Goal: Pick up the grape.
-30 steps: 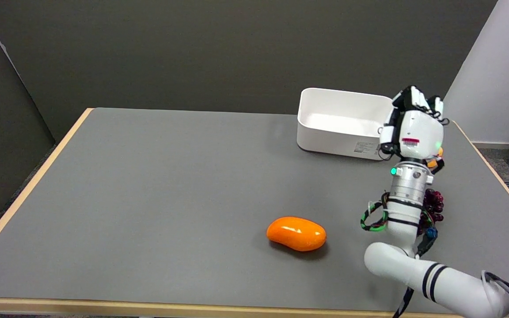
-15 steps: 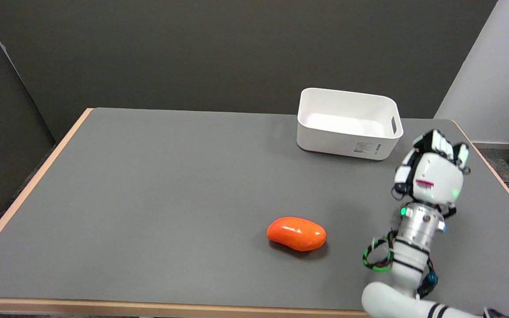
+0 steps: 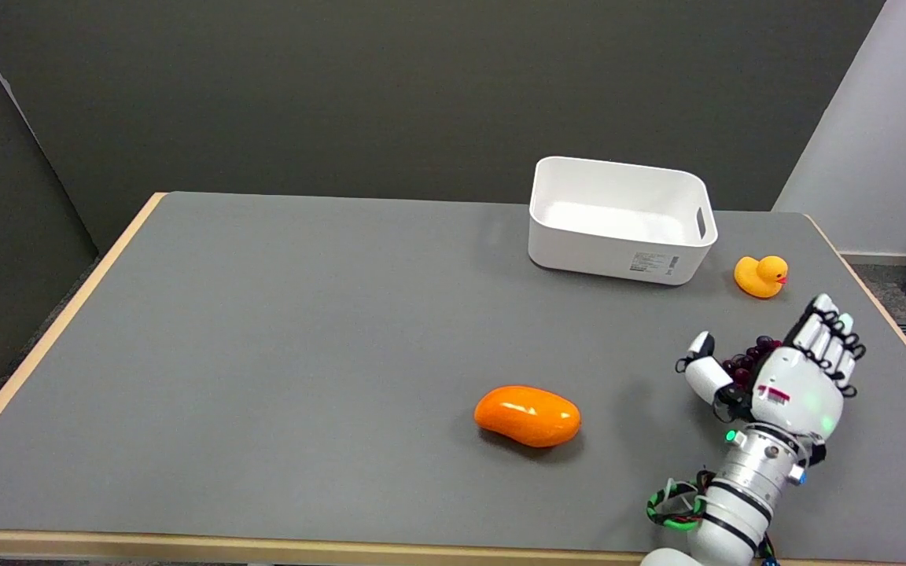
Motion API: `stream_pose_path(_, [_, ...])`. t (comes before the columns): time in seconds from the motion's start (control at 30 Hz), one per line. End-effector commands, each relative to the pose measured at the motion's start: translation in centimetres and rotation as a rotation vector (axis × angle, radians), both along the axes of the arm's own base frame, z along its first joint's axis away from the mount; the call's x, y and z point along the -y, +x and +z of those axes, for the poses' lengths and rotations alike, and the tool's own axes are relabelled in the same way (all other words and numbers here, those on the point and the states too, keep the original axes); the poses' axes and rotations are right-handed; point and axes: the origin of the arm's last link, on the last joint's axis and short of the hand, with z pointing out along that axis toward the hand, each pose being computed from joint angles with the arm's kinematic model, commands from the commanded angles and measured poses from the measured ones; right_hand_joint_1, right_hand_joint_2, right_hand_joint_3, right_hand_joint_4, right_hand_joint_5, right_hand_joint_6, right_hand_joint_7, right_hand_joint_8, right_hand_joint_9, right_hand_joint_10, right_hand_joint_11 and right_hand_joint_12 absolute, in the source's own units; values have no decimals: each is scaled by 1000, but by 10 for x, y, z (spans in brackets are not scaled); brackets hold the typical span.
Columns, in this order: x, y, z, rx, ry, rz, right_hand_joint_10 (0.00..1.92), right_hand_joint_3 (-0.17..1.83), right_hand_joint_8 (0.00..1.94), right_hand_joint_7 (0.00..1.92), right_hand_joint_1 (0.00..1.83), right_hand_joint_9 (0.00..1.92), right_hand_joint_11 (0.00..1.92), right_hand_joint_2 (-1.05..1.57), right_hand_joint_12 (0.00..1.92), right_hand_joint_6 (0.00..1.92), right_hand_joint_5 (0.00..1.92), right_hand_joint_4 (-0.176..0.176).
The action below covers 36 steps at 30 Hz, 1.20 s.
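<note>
Right hand (image 3: 783,377) spread over grape (image 3: 745,363)

Right hand (image 3: 791,377) dropped from beside the bin to lower right, now cupped over the grapes (image 3: 748,363), duck (image 3: 760,276) uncovered

Most of the grape (image 3: 745,362) bunch is tucked behind the right hand (image 3: 791,377), so can't tell if the hand's touching it. Arm's cut off at the bottom edge.
</note>
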Motion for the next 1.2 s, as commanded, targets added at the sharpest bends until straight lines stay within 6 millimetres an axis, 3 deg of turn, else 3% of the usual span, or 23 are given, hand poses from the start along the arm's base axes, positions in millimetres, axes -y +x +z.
stream_pose_path(0.03, [-20, -16, 1, 109, -111, -44, -1, 698, -1, -1, 561, -1, -1, 660, 313, 107, -1, -135])
stream_pose_path(0.17, [-17, -16, 4, 98, -110, -48, -1, 856, -1, -1, 543, -1, -1, 576, 339, 100, -1, -133])
stream_pose_path(0.37, [-14, -22, 8, 109, -95, -80, -1, 855, 2, -1, 560, -1, -1, 646, 430, 165, -1, -135])
stream_pose_path(0.5, [-8, -29, 11, 138, -66, -113, 1, 900, 153, -1, 588, -1, -1, 594, 584, 128, 24, -148])
stream_pose_path(0.57, [-6, -33, 12, 156, -55, -129, 97, 912, 206, 12, 599, -1, -1, 593, 661, 137, 29, -152])
stream_pose_path(0.63, [-4, -37, 13, 174, -49, -141, 225, 952, 283, 37, 797, -1, -1, 569, 667, 90, 58, -162])
stream_pose_path(0.7, [-2, -38, 14, 174, -44, -150, 386, 922, 362, 75, 696, -1, -1, 624, 762, 185, 20, -169])
stream_pose_path(0.8, [-1, -37, 15, 159, -44, -149, 753, 965, 613, 242, 733, 129, 1, 695, 1087, 300, 50, -176])
stream_pose_path(0.87, [0, -35, 16, 146, -46, -144, 876, 875, 756, 310, 793, 212, 20, 762, 1227, 359, 85, -176])
stream_pose_path(0.93, [1, -34, 17, 132, -44, -147, 1185, 883, 1400, 307, 879, 437, 162, 815, 1553, 458, 153, -176])
stream_pose_path(1.0, [3, -33, 17, 113, -36, -147, 1361, 453, 1752, 456, 1172, 472, 129, 1156, 1754, 645, 158, -176])
stream_pose_path(1.13, [6, -32, 17, 83, -21, -146, 1767, 545, 1921, 466, 1228, 525, 32, 1170, 1921, 1025, 251, -176])
stream_pose_path(1.17, [7, -31, 17, 80, -20, -144, 1806, 463, 1912, 462, 1198, 536, 32, 1214, 1921, 1188, 292, -176])
stream_pose_path(1.2, [8, -30, 17, 75, -16, -139, 1850, 258, 1864, 473, 1124, 571, 26, 1311, 1921, 1529, 365, -176])
